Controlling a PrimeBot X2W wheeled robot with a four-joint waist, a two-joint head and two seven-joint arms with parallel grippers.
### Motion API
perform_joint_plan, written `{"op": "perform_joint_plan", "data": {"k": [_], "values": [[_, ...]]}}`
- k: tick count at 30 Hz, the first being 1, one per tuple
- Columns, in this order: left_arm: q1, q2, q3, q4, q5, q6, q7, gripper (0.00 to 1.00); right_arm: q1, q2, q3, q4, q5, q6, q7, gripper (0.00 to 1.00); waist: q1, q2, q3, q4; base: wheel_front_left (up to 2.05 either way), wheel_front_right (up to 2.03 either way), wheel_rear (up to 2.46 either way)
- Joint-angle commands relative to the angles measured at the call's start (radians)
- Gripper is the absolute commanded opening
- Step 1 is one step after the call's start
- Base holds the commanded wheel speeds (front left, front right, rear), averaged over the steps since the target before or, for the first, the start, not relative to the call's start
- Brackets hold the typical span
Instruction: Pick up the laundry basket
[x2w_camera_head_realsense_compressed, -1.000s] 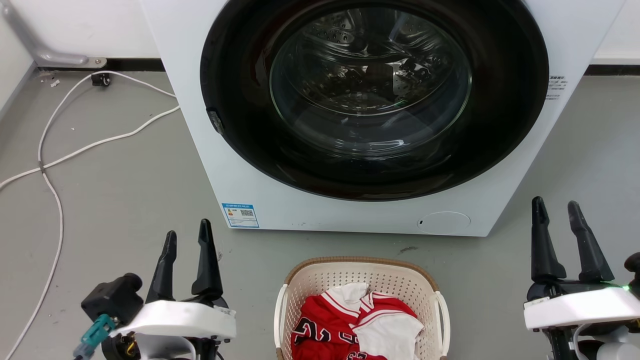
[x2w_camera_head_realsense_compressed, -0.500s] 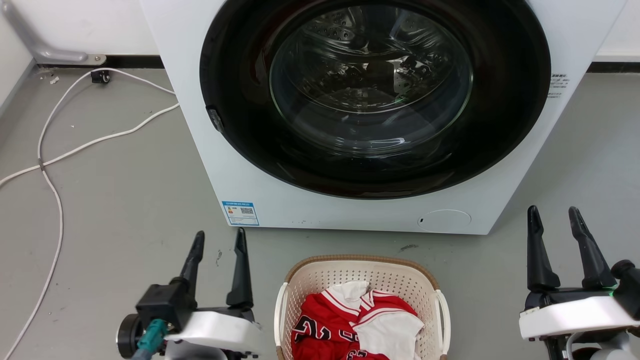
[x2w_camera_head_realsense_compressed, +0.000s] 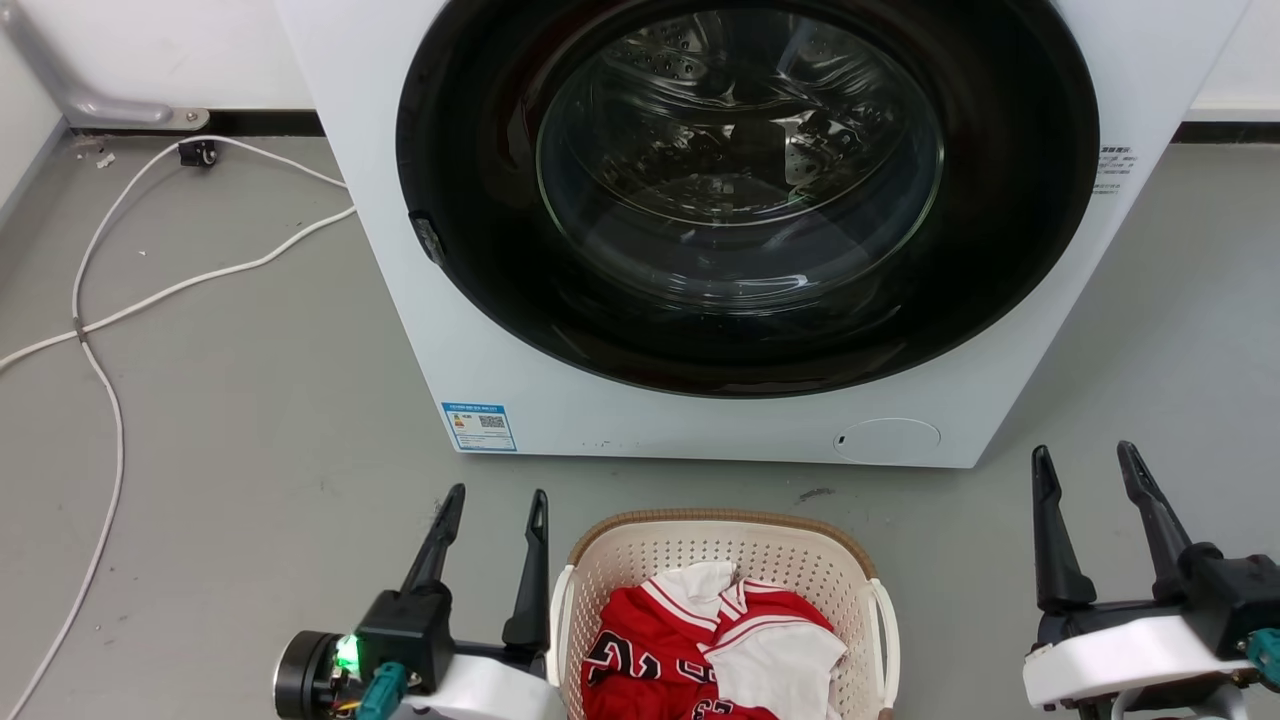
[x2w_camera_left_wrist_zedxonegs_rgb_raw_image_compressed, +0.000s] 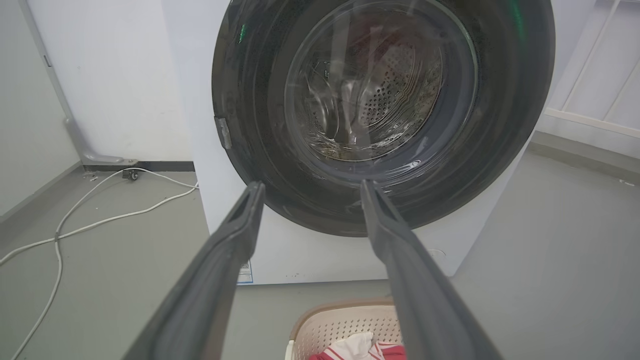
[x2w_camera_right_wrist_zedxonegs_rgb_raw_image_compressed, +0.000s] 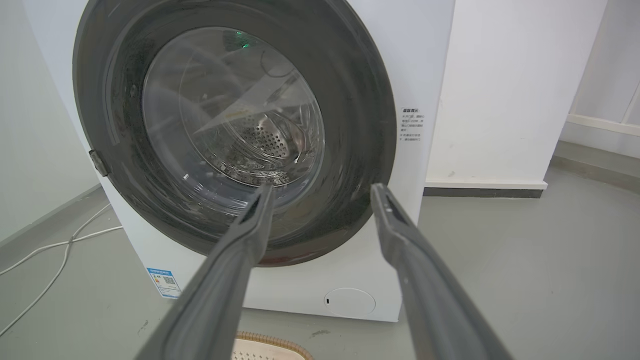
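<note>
The laundry basket (x2w_camera_head_realsense_compressed: 640, 560), cream perforated plastic with a brown rim and white side handles, stands on the floor at the bottom centre of the head view, holding red and white clothes (x2w_camera_head_realsense_compressed: 720, 650). Its far rim also peeks into the left wrist view (x2w_camera_left_wrist_zedxonegs_rgb_raw_image_compressed: 340, 320) and the right wrist view (x2w_camera_right_wrist_zedxonegs_rgb_raw_image_compressed: 270, 345). My left gripper (x2w_camera_head_realsense_compressed: 495, 500) is open just left of the basket's left handle, not touching it. My right gripper (x2w_camera_head_realsense_compressed: 1085, 455) is open well to the right of the basket, apart from it. Both grippers hold nothing.
A white front-loading washing machine (x2w_camera_head_realsense_compressed: 1150, 70) with its dark round door (x2w_camera_head_realsense_compressed: 745, 190) shut stands right behind the basket. White cables (x2w_camera_head_realsense_compressed: 110, 300) trail over the grey floor at the left. A white wall and a baseboard (x2w_camera_right_wrist_zedxonegs_rgb_raw_image_compressed: 482, 192) lie to the right.
My left gripper has swung right toward the basket's left handle and dropped lower in the head view. My right gripper has moved down and slightly left. The basket has stayed put.
</note>
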Motion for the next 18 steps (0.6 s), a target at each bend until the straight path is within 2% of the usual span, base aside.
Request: {"op": "perform_joint_plan", "data": {"k": [1,11,14,18], "values": [[-0.001,0.007,-0.006,0.003,0.018,0.001,-0.006,1.00,0.011,-0.005,0.001,-0.002,-0.020,0.000,-0.010,1.00,0.0000,0.0000,0.000,0.000,0.00,0.00,0.00],[0.011,-0.007,-0.004,0.035,0.073,-0.027,-0.026,1.00,0.014,-0.005,-0.010,0.010,-0.088,0.000,-0.030,1.00,0.0000,0.0000,0.005,0.002,0.00,0.00,0.00],[0.017,-0.022,0.012,0.039,0.076,-0.045,-0.031,1.00,0.013,-0.005,-0.030,0.023,-0.059,0.000,-0.034,1.00,0.0000,0.0000,0.008,0.001,0.00,0.00,0.00],[0.026,-0.034,0.029,0.050,0.102,-0.068,-0.039,1.00,0.016,-0.005,-0.030,0.032,-0.085,0.000,-0.042,1.00,0.0000,0.0000,0.010,0.000,0.00,0.00,0.00]]}}
